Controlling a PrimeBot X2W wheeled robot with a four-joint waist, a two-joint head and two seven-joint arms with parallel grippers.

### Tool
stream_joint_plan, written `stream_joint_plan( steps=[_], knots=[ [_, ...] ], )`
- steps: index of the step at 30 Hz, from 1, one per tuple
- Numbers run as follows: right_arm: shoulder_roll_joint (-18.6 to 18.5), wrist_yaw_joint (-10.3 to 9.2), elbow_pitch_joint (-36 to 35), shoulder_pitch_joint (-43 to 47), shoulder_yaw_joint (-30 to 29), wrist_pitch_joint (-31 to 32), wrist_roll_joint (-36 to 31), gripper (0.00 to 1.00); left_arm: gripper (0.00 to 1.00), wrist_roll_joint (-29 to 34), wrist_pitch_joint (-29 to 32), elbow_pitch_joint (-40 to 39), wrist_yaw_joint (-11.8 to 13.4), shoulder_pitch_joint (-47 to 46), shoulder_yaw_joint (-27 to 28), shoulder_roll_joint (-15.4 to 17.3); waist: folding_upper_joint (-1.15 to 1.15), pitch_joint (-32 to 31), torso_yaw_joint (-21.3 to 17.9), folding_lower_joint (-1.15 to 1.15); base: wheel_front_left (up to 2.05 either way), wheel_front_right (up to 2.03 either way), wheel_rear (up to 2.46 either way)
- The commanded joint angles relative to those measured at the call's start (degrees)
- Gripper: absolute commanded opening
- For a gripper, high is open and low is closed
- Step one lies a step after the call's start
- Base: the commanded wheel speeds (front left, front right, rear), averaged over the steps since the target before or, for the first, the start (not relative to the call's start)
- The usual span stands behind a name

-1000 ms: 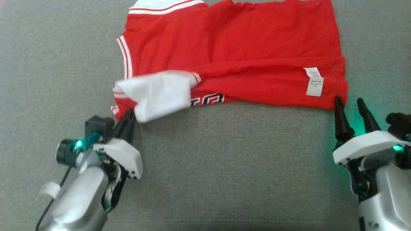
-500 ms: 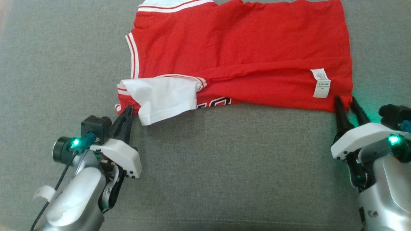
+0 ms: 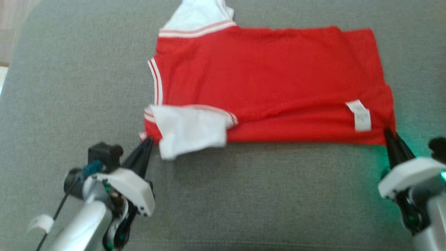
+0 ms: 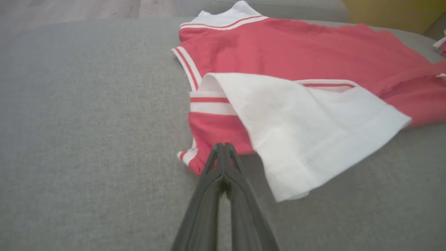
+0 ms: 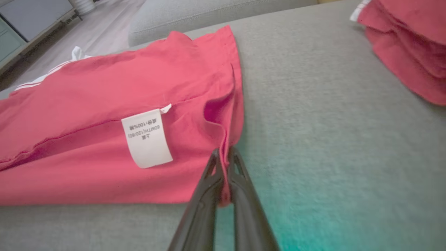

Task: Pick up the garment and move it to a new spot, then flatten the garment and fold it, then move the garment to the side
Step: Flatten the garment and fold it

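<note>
The garment (image 3: 264,80) is a red shirt with white sleeves and striped trim, lying spread on a grey cushion (image 3: 244,195). A white sleeve (image 3: 190,129) is folded over its near left part. A white care label (image 3: 360,115) sits near its right end. My left gripper (image 3: 148,140) is shut on the garment's near left corner; the left wrist view has its tips (image 4: 223,145) pressed together at the red edge of the garment (image 4: 296,52). My right gripper (image 3: 387,131) is shut on the near right corner, and red cloth of the garment (image 5: 104,90) shows between the fingers (image 5: 223,151).
A pile of other red cloth (image 5: 411,45) lies on the cushion to the right of my right gripper. The cushion's left edge meets wooden floor (image 3: 14,21). A grey cabinet (image 5: 28,21) stands far beyond the garment.
My right gripper went from open beside the near right corner to shut on it. The head camera has shifted, so the garment sits lower in the picture. The left gripper keeps its grip.
</note>
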Motion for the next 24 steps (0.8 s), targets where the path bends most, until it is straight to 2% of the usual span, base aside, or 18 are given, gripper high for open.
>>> stream_joint_plan(
  steps=[1,6,10,13,14,15,16,17,18,19,20,24],
  knots=[
    [-1.94,0.37,-2.86,1.45,0.11,0.63,0.64,0.0,0.0,-0.64,0.41,-2.49,-0.11,-0.32,1.96,2.56,0.0,-0.64,-0.31,0.0,0.0,0.0,0.0],
    [-3.07,0.37,-9.35,8.66,-2.82,4.01,0.6,0.0,0.0,-2.55,3.22,-8.79,0.69,5.28,1.49,4.46,0.0,-2.3,-1.08,0.0,0.0,0.0,0.0],
    [-2.61,0.37,-14.04,14.36,-5.35,6.77,0.67,0.0,0.0,-2.95,4.77,-13.81,2.37,10.25,0.82,6.12,0.0,-3.51,-1.61,0.0,0.0,0.0,0.0],
    [-1.85,0.37,-16.01,16.45,-7.18,7.5,-0.01,0.0,0.0,-3.39,4.67,-16.14,3.77,12.83,0.82,6.15,0.0,-4.06,-2.17,0.0,0.0,0.0,0.0],
    [-1.31,0.37,-16.1,16.54,-7.74,7.64,-0.3,0.13,0.0,-3.46,4.57,-16.52,4.03,13.25,0.69,5.89,0.0,-4.18,-2.34,0.0,0.0,0.0,0.0],
    [-0.69,0.37,-15.97,16.38,-8.33,7.66,-0.76,1.0,0.0,-3.48,4.56,-16.74,4.18,13.46,0.42,5.53,0.0,-4.32,-2.45,0.0,0.0,0.0,0.0],
    [-0.11,0.37,-15.79,16.07,-8.76,7.54,-1.38,1.0,0.0,-3.44,4.58,-16.88,4.13,13.4,-0.01,5.03,0.0,-4.41,-2.5,0.0,0.0,0.0,0.0],
    [0.42,0.37,-15.59,15.81,-8.88,7.54,-2.01,1.0,0.34,-3.4,4.75,-16.86,4.09,13.18,-0.5,4.45,0.0,-4.5,-2.51,0.0,0.0,0.0,0.0],
    [0.88,0.37,-15.41,15.55,-8.85,7.6,-2.57,1.0,0.47,-3.25,5.06,-16.64,4.07,12.82,-1.05,3.86,0.0,-4.56,-2.53,0.0,0.0,0.0,0.0],
    [1.25,0.37,-15.31,15.22,-8.81,7.55,-3.0,1.0,0.8,-3.2,5.37,-16.28,4.01,12.37,-1.56,3.18,0.0,-4.53,-2.57,0.0,0.0,0.0,0.0],
    [1.54,0.37,-15.23,14.92,-8.78,7.47,-3.35,1.0,1.0,-3.21,5.65,-15.86,3.85,11.84,-2.06,2.45,0.0,-4.46,-2.62,0.0,0.0,0.0,0.0],
    [2.28,0.37,-15.44,13.8,-8.84,7.26,-4.24,1.0,1.0,-2.28,6.63,-13.79,3.03,9.07,-4.16,0.22,0.0,-3.58,-2.71,0.0,0.0,0.0,0.0]
  ],
)
